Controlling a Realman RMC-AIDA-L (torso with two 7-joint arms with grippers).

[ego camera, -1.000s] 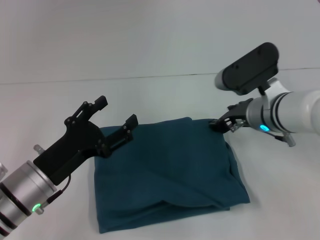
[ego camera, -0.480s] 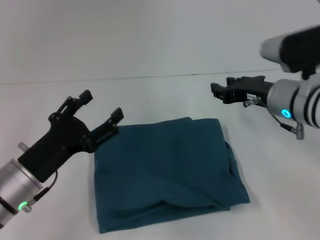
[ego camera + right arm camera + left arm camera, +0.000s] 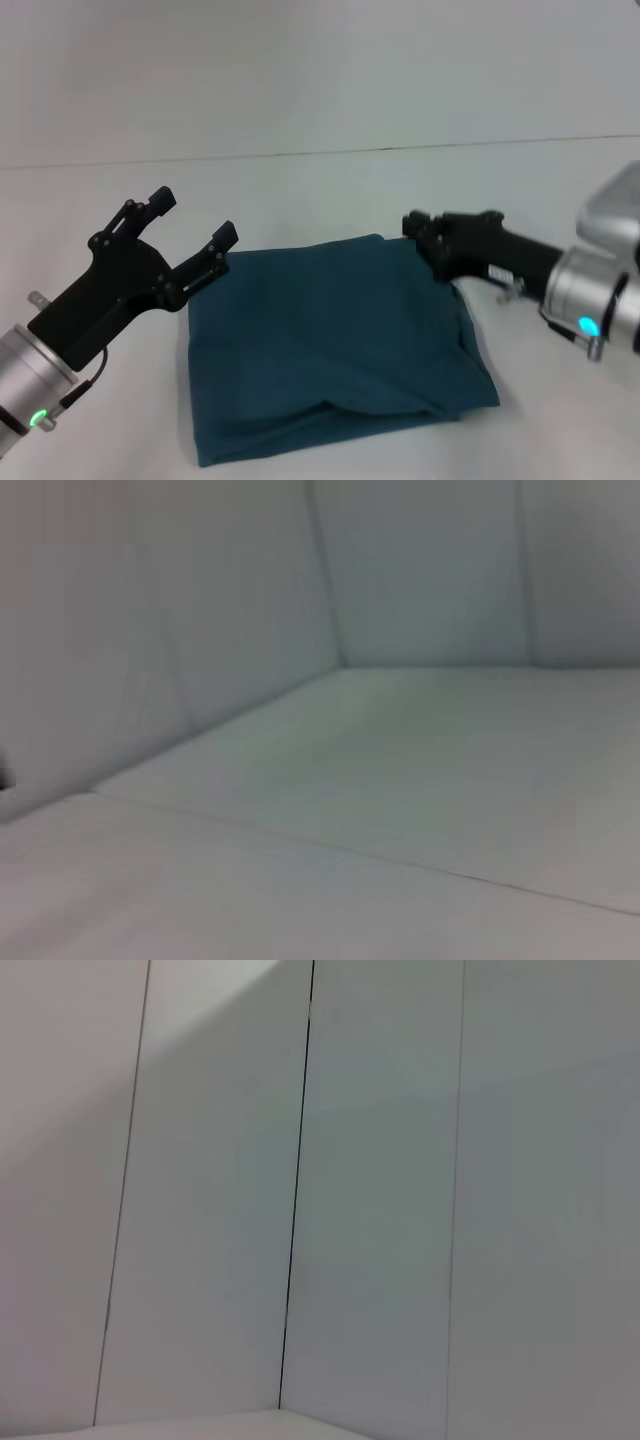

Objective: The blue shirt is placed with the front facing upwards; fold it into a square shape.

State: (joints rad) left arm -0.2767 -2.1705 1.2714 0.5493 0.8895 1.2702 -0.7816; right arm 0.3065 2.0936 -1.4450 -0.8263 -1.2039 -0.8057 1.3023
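The blue shirt (image 3: 335, 350) lies on the white counter (image 3: 300, 190), folded into a rough square with its plain teal side up and a loose fold along the near edge. The left hand (image 3: 195, 232) hovers well above the shirt's far left corner, fingers spread and holding nothing. The right hand (image 3: 418, 228) hangs over the far right corner; whether its fingers are spread or pressed together cannot be told
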